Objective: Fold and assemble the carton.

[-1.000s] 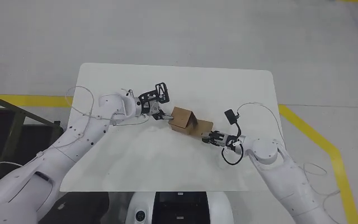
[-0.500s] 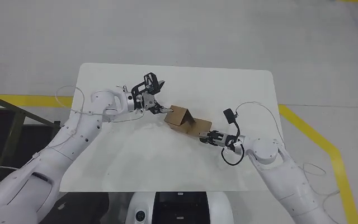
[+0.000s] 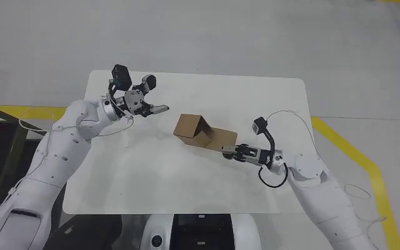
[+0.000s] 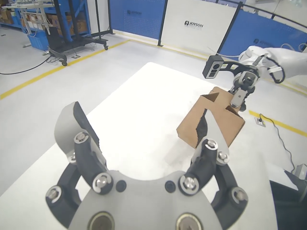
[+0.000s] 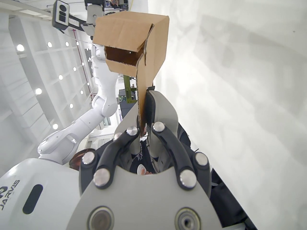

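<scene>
From above, the right gripper holds one brown cardboard carton [image 3: 203, 132] up in the air over one white rounded table: its end nearer the left arm stands up as an open box shape, while the other end is a flat flap towards the right arm. It is over the table's middle. Two grippers are over the table. The left gripper [image 3: 155, 95] hangs over the table's far left part, well apart from the carton, fingers spread. The right gripper [image 3: 230, 152] holds the flat flap's edge.

In the left wrist view, the left gripper [image 4: 141, 111] has its two fingers wide apart with nothing between them, above the bare table [image 4: 144, 84]. Beyond it hangs the carton [image 4: 189, 125], and at its far upper edge the right gripper [image 4: 236, 101] holds the cardboard.

In the right wrist view, the right gripper [image 5: 144, 101] is pinched tight on a thin flap of the carton [image 5: 129, 32], whose open, hollow end faces the camera above the table [image 5: 239, 72].
</scene>
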You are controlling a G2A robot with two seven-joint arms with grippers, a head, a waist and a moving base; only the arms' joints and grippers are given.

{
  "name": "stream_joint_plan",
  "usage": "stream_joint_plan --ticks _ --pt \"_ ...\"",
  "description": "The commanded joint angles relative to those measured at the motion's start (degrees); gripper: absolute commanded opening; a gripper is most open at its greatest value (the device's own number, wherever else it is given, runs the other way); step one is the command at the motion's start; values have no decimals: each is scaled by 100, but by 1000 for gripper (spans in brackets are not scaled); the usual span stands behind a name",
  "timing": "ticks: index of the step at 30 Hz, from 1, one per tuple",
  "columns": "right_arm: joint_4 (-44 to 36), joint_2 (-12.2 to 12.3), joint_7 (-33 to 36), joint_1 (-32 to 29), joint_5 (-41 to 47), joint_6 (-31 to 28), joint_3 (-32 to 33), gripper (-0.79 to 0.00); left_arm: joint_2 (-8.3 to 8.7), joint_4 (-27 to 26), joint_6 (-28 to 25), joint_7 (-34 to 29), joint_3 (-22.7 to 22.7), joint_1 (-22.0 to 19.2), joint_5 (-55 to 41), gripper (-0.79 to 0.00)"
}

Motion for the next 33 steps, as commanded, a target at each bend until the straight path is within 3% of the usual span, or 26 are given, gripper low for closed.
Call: stream_joint_plan --ticks 1,7,16,24,33 --pt "-68 3 133 -14 191 -97 31 -785 49 -89 -219 -41 -169 163 -191 0" --pt "-172 8 765 63 784 -234 41 -785 248 -803 -272 -243 -283 668 -862 0" --pt "-8 1 1153 282 1257 -145 28 -785 587 -1325 -272 -437 -114 735 -1490 0" --pt "406 -8 1738 675 1885 -23 111 -785 967 -1894 -272 -56 20 788 -678 0" --pt "495 -6 1895 889 1946 91 122 -785 1250 -1985 -272 1196 301 731 803 0"
